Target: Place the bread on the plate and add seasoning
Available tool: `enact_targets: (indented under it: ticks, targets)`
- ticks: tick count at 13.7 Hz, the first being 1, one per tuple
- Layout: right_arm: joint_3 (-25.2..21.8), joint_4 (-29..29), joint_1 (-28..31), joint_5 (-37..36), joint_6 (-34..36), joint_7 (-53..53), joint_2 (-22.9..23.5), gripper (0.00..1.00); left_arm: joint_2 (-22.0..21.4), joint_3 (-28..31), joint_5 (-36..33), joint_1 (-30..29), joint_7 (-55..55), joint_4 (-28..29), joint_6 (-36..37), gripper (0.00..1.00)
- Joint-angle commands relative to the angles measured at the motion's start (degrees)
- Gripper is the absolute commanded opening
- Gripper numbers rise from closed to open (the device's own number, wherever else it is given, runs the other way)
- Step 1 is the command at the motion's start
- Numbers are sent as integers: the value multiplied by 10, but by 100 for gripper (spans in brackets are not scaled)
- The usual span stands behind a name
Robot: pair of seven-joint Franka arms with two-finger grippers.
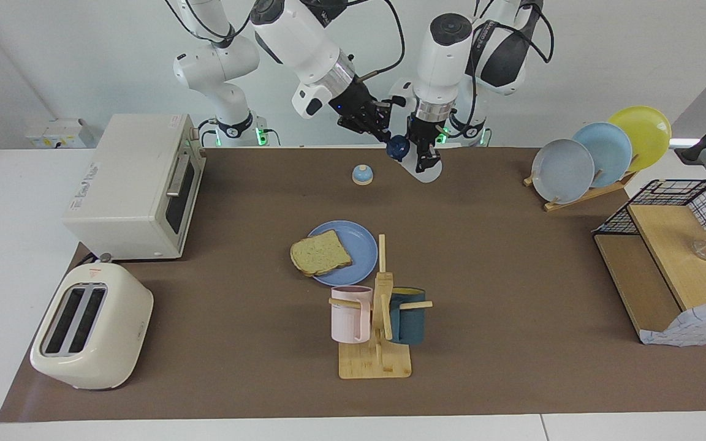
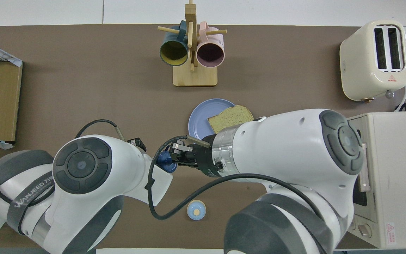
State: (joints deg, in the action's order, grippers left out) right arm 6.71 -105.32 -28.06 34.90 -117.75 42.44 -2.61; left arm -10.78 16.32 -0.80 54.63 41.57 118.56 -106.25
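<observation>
Bread already on plate, below both grippers. Left gripper clamps seasoning; right gripper pinches its cap. Uncapping, sprinkling remain.

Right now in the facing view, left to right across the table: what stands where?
Cream two-slot toaster → white toaster oven → toast slice on round blue plate → wooden mug tree → wooden rack of three plates → wood-and-wire shelf.

- Plates: four — one medium-blue plate on the bench, three racked plates.
- Mugs: two mugs on one wooden stand.
- One bread slice.
- One toaster; one oven; one bell.
</observation>
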Motion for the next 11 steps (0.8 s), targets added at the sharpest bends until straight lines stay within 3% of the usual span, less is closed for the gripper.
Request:
enact_targets:
  ticks: [1,5,11]
  targets:
    - [0,-6,12,26,-6,15,-5,0,-21,2,-2,2,-3,18,-13,0]
    - [-1,-2,70,99,-1,19,-3,0,-21,2,-2,2,-2,18,-11,0]
    - [-3,-4,83,123,0,29,-5,0,-21,2,-3,4,2,18,-5,0]
